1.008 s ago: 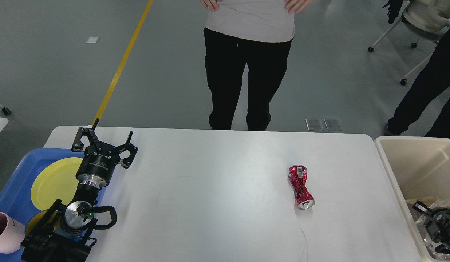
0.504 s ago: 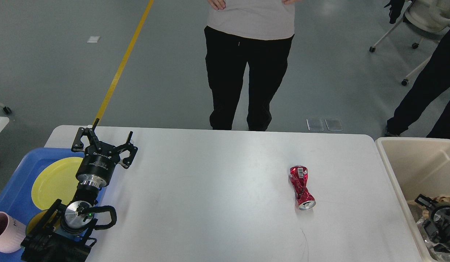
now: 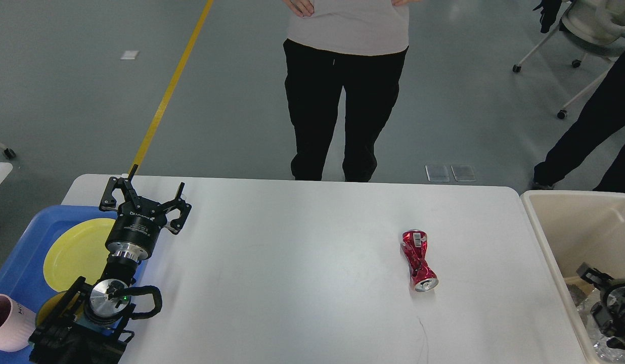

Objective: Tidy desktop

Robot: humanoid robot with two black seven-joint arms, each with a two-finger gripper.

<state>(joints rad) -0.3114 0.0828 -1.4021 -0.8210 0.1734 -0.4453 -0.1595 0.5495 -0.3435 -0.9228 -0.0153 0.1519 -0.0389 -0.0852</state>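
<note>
Head view: desktop [image 3: 302, 283] runs lengthwise left-right; left hand [image 3: 143, 194] spread wide, right hand's [image 3: 608, 298] state unclear

My right gripper [image 3: 593, 277], dark and partly cut off at the lower right corner, now sits higher over the cream bin [image 3: 555, 237] than a second ago. The person [image 3: 343, 101] standing beyond the far edge of the table has shifted slightly, hands nearly out of view.
</note>
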